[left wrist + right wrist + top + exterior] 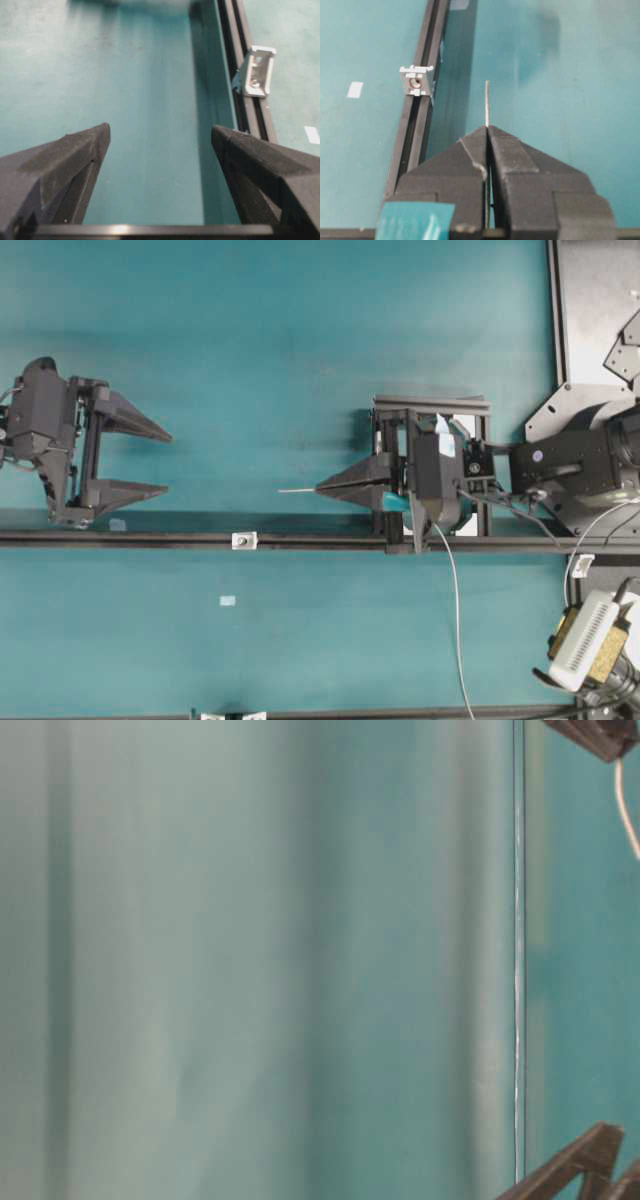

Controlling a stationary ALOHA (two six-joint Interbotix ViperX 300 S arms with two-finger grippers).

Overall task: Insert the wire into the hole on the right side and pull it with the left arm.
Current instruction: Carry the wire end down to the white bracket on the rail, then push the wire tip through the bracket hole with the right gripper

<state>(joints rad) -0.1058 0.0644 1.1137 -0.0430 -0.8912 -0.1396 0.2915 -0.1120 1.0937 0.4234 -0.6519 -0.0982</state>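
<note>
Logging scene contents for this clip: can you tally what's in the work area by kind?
Grippers: 2, left gripper with jaws open, right gripper shut on the wire
Wires: 1
Square fittings: 1, fitting on the black rail
Pale tape patches on the table: 2, patches
Total: 6

Your left gripper (165,464) sits at the far left of the overhead frame, its two tapered black fingers (135,420) spread wide and pointing right toward the centre, nothing between them. Your right gripper (320,488) sits right of centre, pointing left, its arm reaching in from the right edge. Its jaws are pressed together, clamped on the wire (487,102), a short end of which sticks out past the tips. The two grippers are well apart.
</note>
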